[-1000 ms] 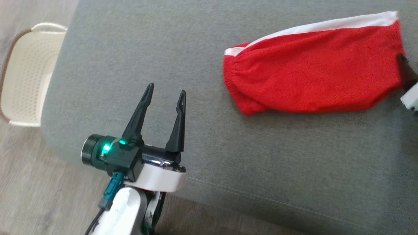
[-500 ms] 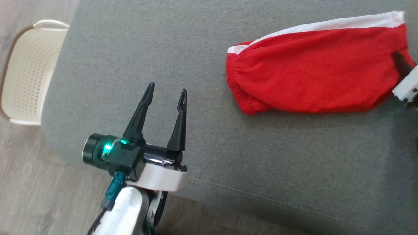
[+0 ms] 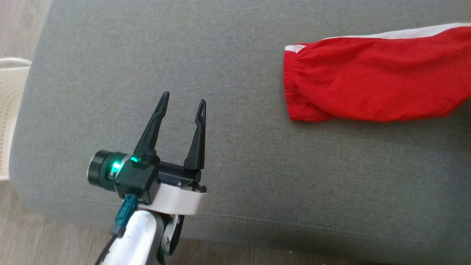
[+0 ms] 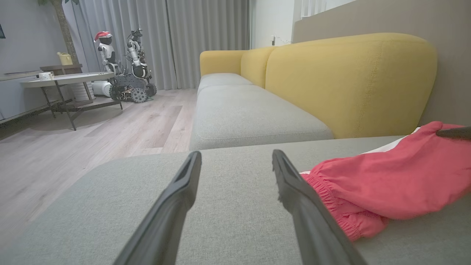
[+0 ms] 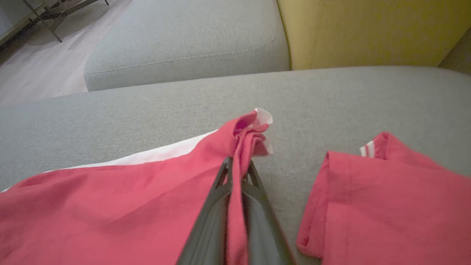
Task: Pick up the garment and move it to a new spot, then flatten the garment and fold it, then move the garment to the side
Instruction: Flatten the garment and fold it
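Red garment [image 3: 375,84] with 1 white side stripe, right of the black-fingered left gripper [image 3: 184,98]; grey cushion [image 3: 257,165] beneath, yellow sofa back [image 4: 349,81] beyond it.

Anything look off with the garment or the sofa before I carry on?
Nothing damaged or spilled. The red garment is wadded at one hem in the shut right gripper; the left gripper is open, empty.

Soft even indoor light, faint shadows, wide-angle edge stretch, left fingers [image 4: 173,209] defocused nr lens
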You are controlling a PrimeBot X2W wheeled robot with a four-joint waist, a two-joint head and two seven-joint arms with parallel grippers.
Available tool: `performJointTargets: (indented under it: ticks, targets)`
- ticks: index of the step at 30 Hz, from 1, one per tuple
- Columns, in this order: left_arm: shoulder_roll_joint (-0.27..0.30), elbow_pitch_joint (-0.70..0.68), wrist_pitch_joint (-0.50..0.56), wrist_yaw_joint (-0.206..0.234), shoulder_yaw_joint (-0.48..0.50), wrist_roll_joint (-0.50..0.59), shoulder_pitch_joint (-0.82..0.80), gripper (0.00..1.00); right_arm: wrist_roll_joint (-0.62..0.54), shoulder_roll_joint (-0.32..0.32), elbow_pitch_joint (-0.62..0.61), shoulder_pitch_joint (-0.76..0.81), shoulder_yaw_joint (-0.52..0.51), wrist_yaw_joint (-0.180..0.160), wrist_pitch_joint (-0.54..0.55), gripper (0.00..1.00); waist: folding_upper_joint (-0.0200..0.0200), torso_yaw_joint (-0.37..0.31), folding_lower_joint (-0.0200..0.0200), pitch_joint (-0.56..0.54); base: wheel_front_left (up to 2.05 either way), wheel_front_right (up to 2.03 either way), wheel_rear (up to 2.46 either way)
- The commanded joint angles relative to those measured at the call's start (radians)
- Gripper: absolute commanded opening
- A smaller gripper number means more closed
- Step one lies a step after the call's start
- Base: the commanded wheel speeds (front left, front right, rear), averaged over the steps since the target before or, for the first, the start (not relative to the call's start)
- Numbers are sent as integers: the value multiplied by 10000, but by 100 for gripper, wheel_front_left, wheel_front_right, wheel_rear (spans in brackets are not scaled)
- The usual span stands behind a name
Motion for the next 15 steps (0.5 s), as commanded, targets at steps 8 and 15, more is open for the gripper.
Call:
performJointTargets:
  ticks: [8, 15]
  targets:
    - [31, -83, -51, -119, 447, 121, 84, 100, -692, 249, -2013, -244, 1072, 35, 277, 0, 0, -440, 0, -377, 0, 0, 0]
    - [28, 109, -51, -220, 415, 128, 89, 100, -890, 1280, -3396, -400, 2461, 35, 929, 0, 0, -466, 0, -669, 0, 0, 0]
